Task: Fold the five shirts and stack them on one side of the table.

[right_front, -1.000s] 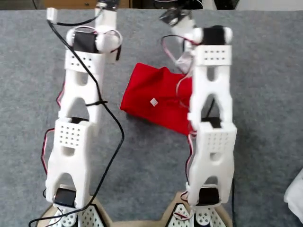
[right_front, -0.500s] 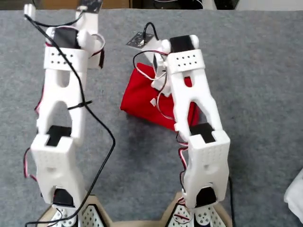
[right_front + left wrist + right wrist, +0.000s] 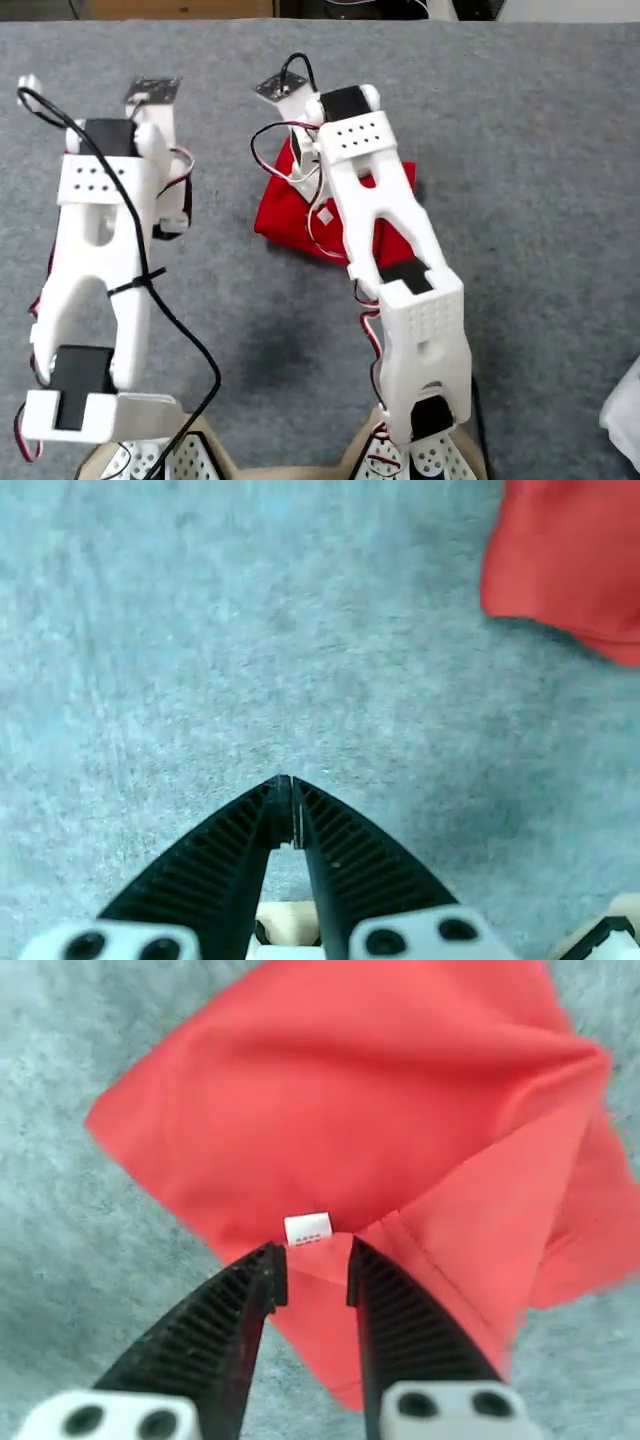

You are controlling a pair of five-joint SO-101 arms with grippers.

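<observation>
The left gripper [image 3: 288, 792] is hanging over the bare grey table [image 3: 540, 150], its fingers pressed together and holding nothing. The folded red shirt [image 3: 288, 215] is lying mid-table, near it. The right gripper [image 3: 310, 1260] is hovering over the shirt's edge by the white label [image 3: 307, 1228]. Its fingers are narrowly parted and catching no cloth. To shift the shirt tidily, I judge it should be pinching every layer, not just the top one.

Open carpet [image 3: 540, 180] around red shirt [image 3: 285, 215]
</observation>
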